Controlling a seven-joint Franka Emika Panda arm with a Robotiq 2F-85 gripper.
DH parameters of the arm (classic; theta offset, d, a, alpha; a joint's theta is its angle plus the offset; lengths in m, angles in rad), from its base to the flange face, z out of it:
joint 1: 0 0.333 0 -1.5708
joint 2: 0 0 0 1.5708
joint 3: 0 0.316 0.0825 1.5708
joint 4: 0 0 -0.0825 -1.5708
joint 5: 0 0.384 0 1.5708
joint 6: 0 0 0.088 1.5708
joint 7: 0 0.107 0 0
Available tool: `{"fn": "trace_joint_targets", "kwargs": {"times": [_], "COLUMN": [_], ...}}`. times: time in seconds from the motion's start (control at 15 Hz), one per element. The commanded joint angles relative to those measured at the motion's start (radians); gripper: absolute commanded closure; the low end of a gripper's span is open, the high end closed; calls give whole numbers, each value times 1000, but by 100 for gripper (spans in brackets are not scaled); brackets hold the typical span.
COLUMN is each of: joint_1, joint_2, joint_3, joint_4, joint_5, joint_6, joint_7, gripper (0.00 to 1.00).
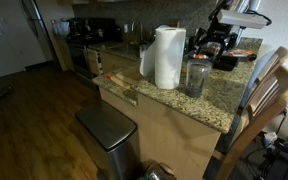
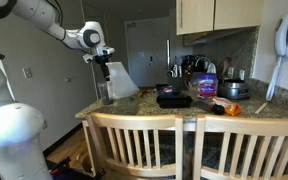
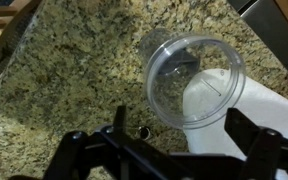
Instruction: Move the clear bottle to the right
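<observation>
- A steel trash can [image 1: 108,128] stands on the wooden floor, below and left of the paper-towel roll [image 1: 167,57], against the counter's front
- The paper-towel roll stands upright on the granite counter [image 1: 144,95], near its front edge; it is the tallest thing there
- The clear bottle [image 1: 195,76] stands upright on the counter just right of the paper-towel roll in an exterior view; whether the 2 touch cannot be told; it reaches roughly half the roll's height
- In the wrist view the bottle shows from above as a see-through round rim, with the white of the roll just beside it at lower right
- The gripper [image 3: 176,138] hangs over the bottle, close to the roll; its 2 fingers [image 3: 115,128] are spread wide apart with nothing pinched between them; the bottle lies beyond the fingertips, untouched
- A wooden chair [image 1: 267,88] stands right of the roll, at the counter's end
- In an exterior view a black tray [image 2: 174,99], a blue-topped container [image 2: 206,86] and a pot [image 2: 234,90] sit on the counter, right of the roll
</observation>
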Motion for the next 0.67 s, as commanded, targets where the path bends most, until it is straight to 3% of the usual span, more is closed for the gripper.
{"fn": "trace_joint_targets", "kwargs": {"times": [0.0,0.27,0.6], "joint_1": [2,-2,7], "joint_2": [3,58,27], "joint_3": [-2,-4,-5], "joint_4": [1,5,0], "joint_5": [-1,-5,-1], "joint_6": [-1,-51,-24], "joint_7": [1,19,5], "gripper": [0,0,0]}}
